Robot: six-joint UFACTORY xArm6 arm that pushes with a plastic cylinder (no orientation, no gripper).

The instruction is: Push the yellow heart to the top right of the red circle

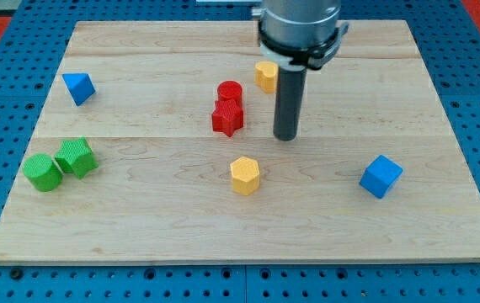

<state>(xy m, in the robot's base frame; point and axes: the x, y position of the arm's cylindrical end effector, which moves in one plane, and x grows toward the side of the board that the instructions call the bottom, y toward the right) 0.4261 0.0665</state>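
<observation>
My tip (285, 137) is resting on the desk (442, 101) at the end of a straight dark rod. It is a bare rod end, neither clenching nor grasping anything, and it is touching no block.

Observed positions, taken from my tip:
- The yellow heart (266, 76) is lying toward the view's top and slightly to the view's left, just beside the upper part of the rod as seen here. Rod and heart are not touching.
- The red circle (229, 91) is sitting to the view's left and a little toward the top. The yellow heart is standing near it on its top-right side, with a narrow strip of desk showing between them.
- The red star (227, 119) is lying to the view's left, near my tip and touching the bottom edge of the red circle.
- The yellow hexagon (245, 175) is sitting toward the view's bottom and slightly left, near but apart.
- The blue cube (381, 176) is lying to the view's right and toward the bottom, well apart.
- The blue triangle (78, 87) is sitting far to the view's left, toward the top.
- The green star and the green cylinder (42, 172) are lying far to the view's left, toward the bottom, touching each other.
</observation>
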